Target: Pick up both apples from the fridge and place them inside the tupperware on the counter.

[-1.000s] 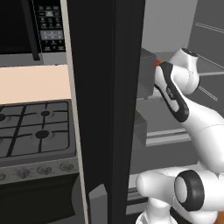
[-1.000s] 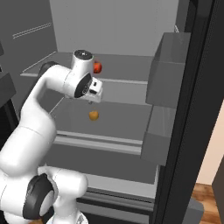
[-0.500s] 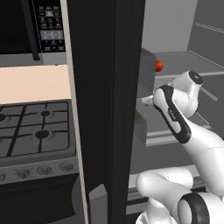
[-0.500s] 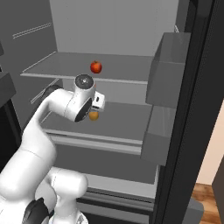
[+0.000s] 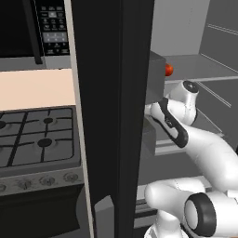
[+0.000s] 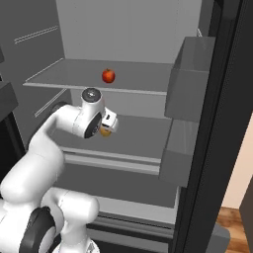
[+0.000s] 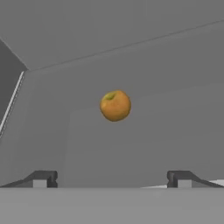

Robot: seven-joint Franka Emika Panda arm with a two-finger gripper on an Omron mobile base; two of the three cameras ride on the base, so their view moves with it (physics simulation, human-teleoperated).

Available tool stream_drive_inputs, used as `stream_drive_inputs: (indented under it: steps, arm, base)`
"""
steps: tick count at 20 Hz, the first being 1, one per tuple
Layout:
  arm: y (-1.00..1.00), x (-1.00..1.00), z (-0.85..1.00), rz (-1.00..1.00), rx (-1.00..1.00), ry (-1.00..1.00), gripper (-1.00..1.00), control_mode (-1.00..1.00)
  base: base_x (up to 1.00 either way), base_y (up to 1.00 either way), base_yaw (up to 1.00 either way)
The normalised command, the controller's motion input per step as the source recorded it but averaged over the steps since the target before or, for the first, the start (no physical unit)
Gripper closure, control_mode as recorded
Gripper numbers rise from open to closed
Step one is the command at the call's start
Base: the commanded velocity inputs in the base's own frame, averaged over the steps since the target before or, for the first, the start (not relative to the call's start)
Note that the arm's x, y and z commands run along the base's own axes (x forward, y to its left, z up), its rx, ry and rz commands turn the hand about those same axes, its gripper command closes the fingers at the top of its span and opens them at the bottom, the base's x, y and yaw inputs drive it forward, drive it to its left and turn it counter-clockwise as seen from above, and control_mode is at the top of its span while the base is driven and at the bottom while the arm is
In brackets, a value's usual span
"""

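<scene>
While the red apple stays shelved, the lowered fingers gape before the yellow-orange apple.

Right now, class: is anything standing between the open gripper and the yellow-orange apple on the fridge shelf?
Nothing visible does. In the hand view the yellow-orange apple lies alone on the bare grey shelf, straight ahead of the open gripper. The red apple sits on the shelf above, out of the path.
</scene>
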Motion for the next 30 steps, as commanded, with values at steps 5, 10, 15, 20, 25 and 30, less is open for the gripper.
stream_drive_inputs:
  steps: [5, 10, 15, 20, 25, 30]
  arm:
    - [-0.01, 0.33, -0.24, 0.0, 0.0, 0.0, -1.0, -1.0]
    - [0.0, 0.28, -0.37, 0.0, -0.03, 0.0, -1.0, -1.0]
    - [0.0, 0.19, -0.41, 0.0, -0.1, -0.04, -1.0, -1.0]
    - [0.0, 0.26, -0.2, 0.0, -0.03, 0.0, -1.0, -1.0]
    - [0.0, 0.25, -0.2, 0.0, 0.0, 0.0, -1.0, -1.0]
    - [0.0, 0.25, -0.23, 0.0, 0.0, 0.0, -1.0, -1.0]
  base:
    - [0.0, 0.0, 0.0]
    - [0.0, 0.0, 0.0]
    - [0.0, 0.0, 0.0]
    - [0.0, 0.0, 0.0]
    - [0.0, 0.0, 0.0]
    - [0.0, 0.0, 0.0]
